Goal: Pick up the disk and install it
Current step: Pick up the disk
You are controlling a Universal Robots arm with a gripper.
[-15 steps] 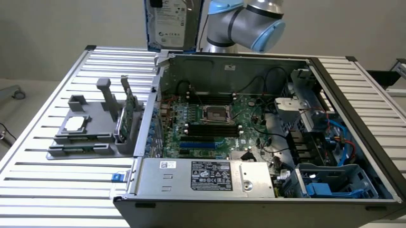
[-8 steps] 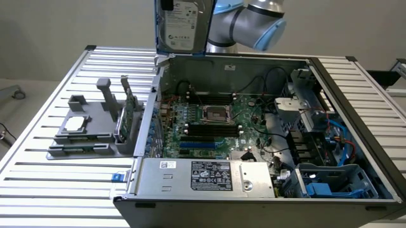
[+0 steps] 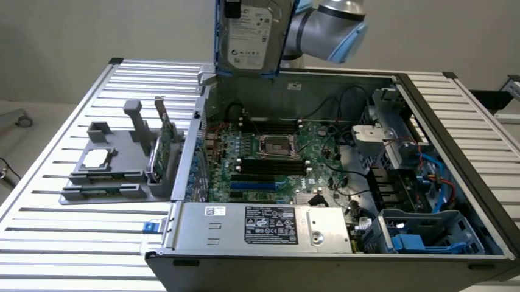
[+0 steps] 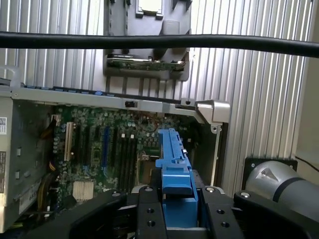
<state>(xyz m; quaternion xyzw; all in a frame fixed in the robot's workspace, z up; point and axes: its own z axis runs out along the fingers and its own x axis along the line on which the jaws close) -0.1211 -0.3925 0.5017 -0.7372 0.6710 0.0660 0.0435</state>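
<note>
The disk (image 3: 250, 33), a silver-grey drive with a white label in a blue carrier, hangs upright in the air above the open computer case's far corner, toward the exterior view's left. The arm's grey wrist (image 3: 329, 27) is right behind it. In the wrist view the carrier's blue edge (image 4: 173, 159) sticks out from between the black fingers (image 4: 148, 211) of my gripper (image 4: 177, 201), which is shut on it. Below lies the motherboard (image 4: 99, 149).
The open computer case (image 3: 455, 121) lies on a slatted metal table (image 3: 73, 231). A blue drive bay (image 3: 430, 234) sits at its near corner on the exterior view's right, beside the power supply (image 3: 268, 225). A grey fixture (image 3: 114, 164) holds a small chip and an upright green card (image 3: 167, 152).
</note>
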